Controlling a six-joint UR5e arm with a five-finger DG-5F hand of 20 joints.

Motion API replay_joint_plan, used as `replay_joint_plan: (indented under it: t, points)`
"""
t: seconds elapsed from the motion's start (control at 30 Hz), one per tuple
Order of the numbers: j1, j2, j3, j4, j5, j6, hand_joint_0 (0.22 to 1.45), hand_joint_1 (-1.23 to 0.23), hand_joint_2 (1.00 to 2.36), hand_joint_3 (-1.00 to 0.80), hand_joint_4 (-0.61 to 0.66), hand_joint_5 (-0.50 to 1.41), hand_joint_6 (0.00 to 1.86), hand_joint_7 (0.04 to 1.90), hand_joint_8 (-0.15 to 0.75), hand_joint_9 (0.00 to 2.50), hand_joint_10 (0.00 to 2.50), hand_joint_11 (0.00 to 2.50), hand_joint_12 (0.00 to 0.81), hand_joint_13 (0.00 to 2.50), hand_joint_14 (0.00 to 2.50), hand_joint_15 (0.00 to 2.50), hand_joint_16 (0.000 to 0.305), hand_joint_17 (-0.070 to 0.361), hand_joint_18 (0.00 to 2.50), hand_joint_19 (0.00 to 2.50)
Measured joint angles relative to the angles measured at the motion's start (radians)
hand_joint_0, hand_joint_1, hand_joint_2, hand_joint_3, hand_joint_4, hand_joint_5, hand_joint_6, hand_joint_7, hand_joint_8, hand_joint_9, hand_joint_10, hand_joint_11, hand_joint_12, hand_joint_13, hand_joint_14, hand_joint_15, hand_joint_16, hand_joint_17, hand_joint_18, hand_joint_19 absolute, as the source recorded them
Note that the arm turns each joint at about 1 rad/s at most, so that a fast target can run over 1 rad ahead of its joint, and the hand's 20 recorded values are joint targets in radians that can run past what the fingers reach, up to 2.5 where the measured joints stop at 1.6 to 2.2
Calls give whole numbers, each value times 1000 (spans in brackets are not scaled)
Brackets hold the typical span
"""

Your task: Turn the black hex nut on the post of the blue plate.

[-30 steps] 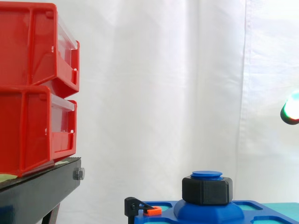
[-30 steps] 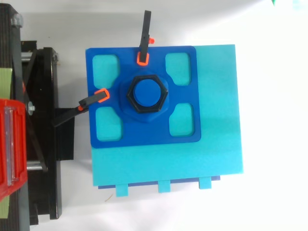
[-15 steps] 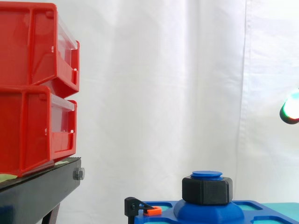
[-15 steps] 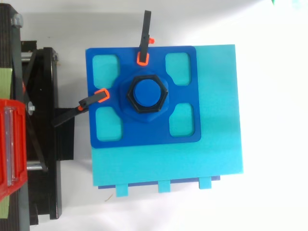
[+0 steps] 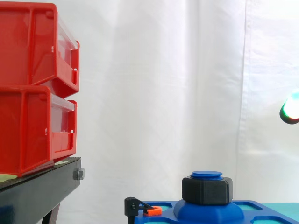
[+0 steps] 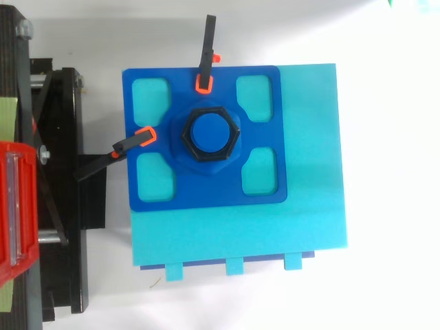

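Middle of the blue plate [image 6: 206,196]: black hex nut [image 5: 207,190] seated on the post [image 6: 210,133], round post cap showing above the nut
blue plate: flat on teal block [image 6: 275,234], at the block's upper-left corner in the top view
hand [image 5: 292,111]: at the right edge of the side view, higher than the nut, well apart from it; cannot tell if open or closed
clamps [image 6: 206,51]: two, black with orange tips, one on the plate's upper edge, one on its left edge
teal block: on white desk [image 6: 392,172]
red bins [image 5: 32,88]: stacked on black stand [image 5: 37,196], left of the plate
backdrop: white curtain [image 5: 163,93]
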Motion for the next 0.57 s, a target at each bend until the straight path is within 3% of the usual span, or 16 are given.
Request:
replay_joint_plan:
  t: [0.57]
  points:
    - [0, 0, 0, 0, 0, 0, 414, -301, 1000, -500, 46, -279, 502, 735, 133, 0, 0, 0, 336, 0, 0, 0, 50, 113, 0, 0]
